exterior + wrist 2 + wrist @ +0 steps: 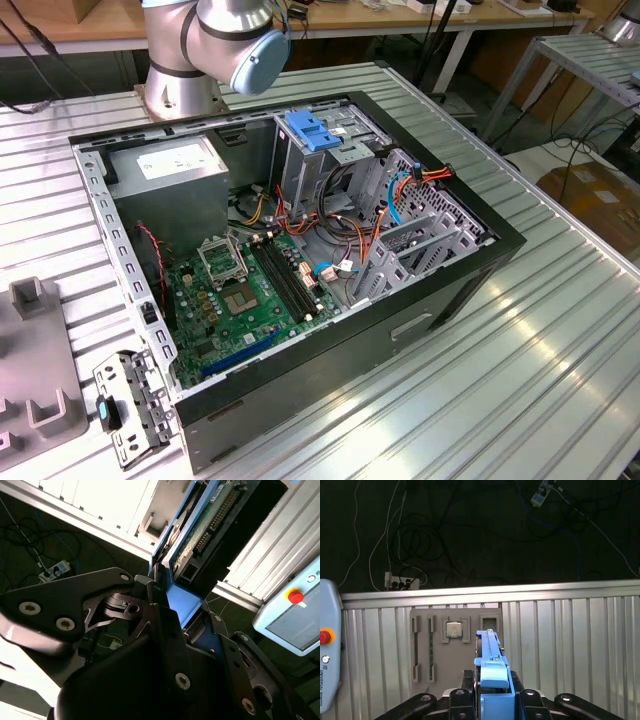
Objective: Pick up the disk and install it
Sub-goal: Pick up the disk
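Fingers closed narrow on the disk, pinching its blue frame from both sides. Gripper has the frame's end; the drive sticks out past the tips. Green board side faces the second wrist view, I think, angle's poor. First wrist view: disk edge-on, up off the table, in front of the grey parts holder carrying a CPU. Open PC case sits just beside that holder, on the exterior view's right of it.
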Controlling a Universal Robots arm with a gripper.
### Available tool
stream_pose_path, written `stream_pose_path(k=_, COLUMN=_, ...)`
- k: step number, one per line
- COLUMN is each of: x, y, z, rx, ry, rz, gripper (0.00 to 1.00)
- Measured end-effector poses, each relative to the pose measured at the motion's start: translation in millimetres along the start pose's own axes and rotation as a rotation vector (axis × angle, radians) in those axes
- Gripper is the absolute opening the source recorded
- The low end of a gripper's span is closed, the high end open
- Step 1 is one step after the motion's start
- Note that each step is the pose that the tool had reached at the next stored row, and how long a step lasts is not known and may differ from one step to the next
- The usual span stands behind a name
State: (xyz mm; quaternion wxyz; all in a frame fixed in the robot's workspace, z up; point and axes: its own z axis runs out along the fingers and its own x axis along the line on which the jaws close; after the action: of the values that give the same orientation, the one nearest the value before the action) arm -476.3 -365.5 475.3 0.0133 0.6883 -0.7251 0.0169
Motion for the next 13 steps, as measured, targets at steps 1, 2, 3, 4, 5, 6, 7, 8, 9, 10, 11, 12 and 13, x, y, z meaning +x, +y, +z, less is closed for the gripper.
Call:
stream_pose_path(k=1, x=0.1, y=0.0, z=-1.8, rx=0.0001, ry=0.0000, rz=0.000, gripper=0.37)
stream_pose_path(k=2, x=0.2, y=0.0, z=-3.5, rx=0.0001, ry=0.0000, rz=0.000, gripper=0.37)
stream_pose_path(k=3, x=0.2, y=0.0, z=-5.4, rx=0.0000, ry=0.0000, rz=0.000, gripper=0.37)
stream_pose_path(k=4, x=0.4, y=-0.1, z=-8.2, rx=-0.0001, ry=0.0001, rz=0.000, gripper=0.37)
stream_pose_path(k=5, x=0.4, y=-0.1, z=-9.8, rx=-0.0001, ry=0.0001, rz=0.000, gripper=0.37)
stream_pose_path(k=6, x=0.5, y=-0.1, z=-11.8, rx=-0.0001, ry=0.0001, rz=0.000, gripper=0.37)
stream_pose_path(k=7, x=0.6, y=-0.2, z=-14.4, rx=-0.0001, ry=0.0001, rz=0.000, gripper=0.37)
stream_pose_path(k=8, x=0.7, y=-0.1, z=-17.1, rx=0.0000, ry=0.0000, rz=0.000, gripper=0.37)
stream_pose_path(k=9, x=0.9, y=-0.2, z=-20.5, rx=-0.0001, ry=0.0001, rz=0.000, gripper=0.37)
stream_pose_path(k=10, x=1.0, y=-0.2, z=-23.1, rx=-0.0001, ry=0.0001, rz=0.000, gripper=0.37)
stream_pose_path(k=11, x=1.1, y=-0.2, z=-24.9, rx=0.0000, ry=0.0000, rz=0.000, gripper=0.37)
stream_pose_path(k=12, x=1.2, y=-0.2, z=-28.2, rx=0.0000, ry=0.0000, rz=0.000, gripper=0.37)
stream_pose_path(k=13, x=1.3, y=-0.2, z=-30.3, rx=0.0000, ry=0.0001, rz=0.000, gripper=0.37)
